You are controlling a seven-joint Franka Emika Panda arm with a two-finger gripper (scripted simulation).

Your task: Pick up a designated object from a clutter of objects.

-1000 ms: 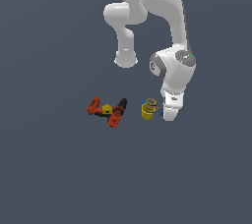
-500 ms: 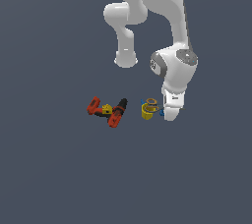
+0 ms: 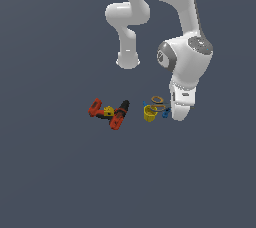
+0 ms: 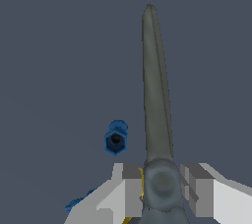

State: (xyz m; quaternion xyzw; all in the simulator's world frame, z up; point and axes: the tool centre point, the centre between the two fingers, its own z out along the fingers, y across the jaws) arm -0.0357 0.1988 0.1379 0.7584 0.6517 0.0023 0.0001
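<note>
Scissors (image 4: 156, 120): thin, long, dark grey blades, smooth and a bit shiny, round at the joint; two orange-yellow oval rings for handles, seen in the exterior view (image 3: 158, 103).
Where the scissors are: low by the grey floor (image 3: 60, 172), just beside the yellow cup, at the gripper, joint between the two fingers.
Gripper (image 4: 161, 184): white and blocky, closed on the scissors at the joint, one finger (image 4: 129, 183) on each side, touching.
Yellow cup (image 3: 149, 113): small, round, open on top; cannot tell what is inside.
Blue piece (image 4: 116, 137): tiny, six-sided like a nut, dark hole in the middle, near the blades but apart.
Drill (image 3: 111, 113): red and black, chunky, lying down, well apart toward the exterior view's left.
Yellow block (image 3: 108, 110): small, touching the drill.
</note>
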